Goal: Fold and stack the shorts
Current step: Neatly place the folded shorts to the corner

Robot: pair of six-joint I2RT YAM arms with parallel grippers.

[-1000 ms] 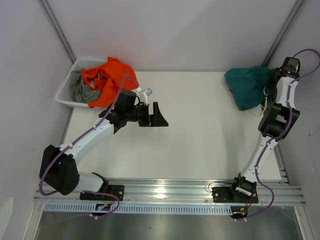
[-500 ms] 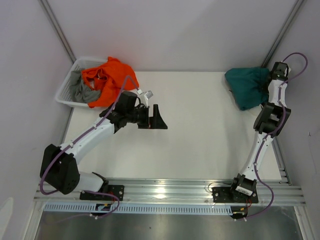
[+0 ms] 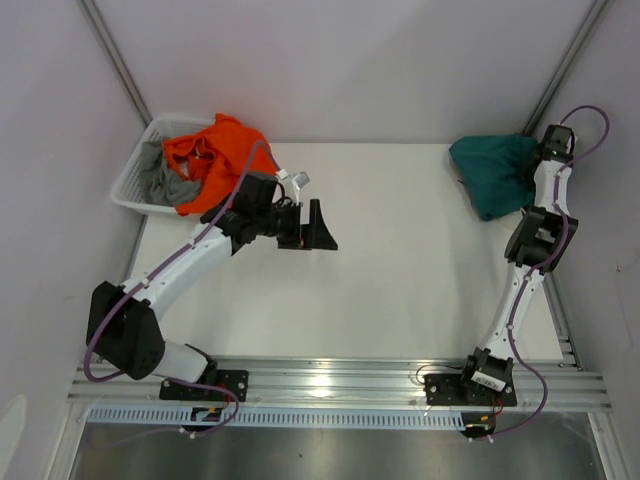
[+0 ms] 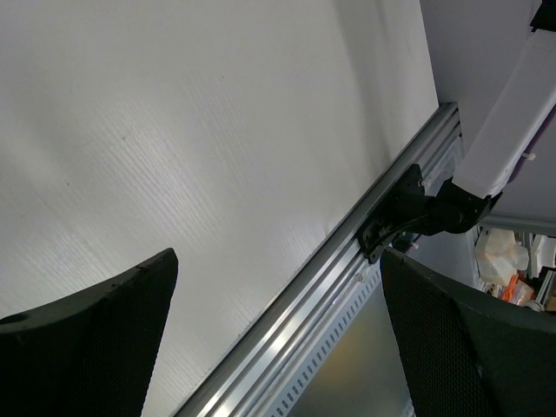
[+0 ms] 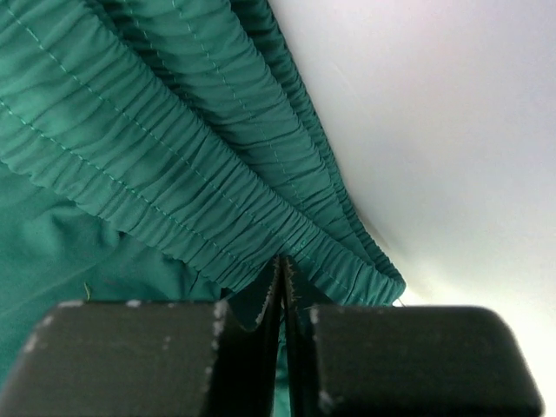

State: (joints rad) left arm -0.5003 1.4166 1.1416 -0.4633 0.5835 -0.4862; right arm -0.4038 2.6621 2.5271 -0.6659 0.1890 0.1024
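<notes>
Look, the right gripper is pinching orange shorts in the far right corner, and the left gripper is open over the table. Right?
No. The shorts the right gripper pinches are teal-green, not orange, as the right wrist view shows. The far right corner and the open left gripper are correct.

A bunched pair of teal shorts (image 3: 493, 172) lies at the far right corner of the table (image 3: 400, 280), with the wrist end of the right arm (image 3: 532, 240) at the cloth's right side. The left gripper (image 3: 322, 228) hangs spread wide over bare tabletop in the left half. Just behind it, 1 white basket (image 3: 130, 182) holds an orange garment (image 3: 220, 158), which spills over the rim, and a grey cloth (image 3: 168, 185).
</notes>
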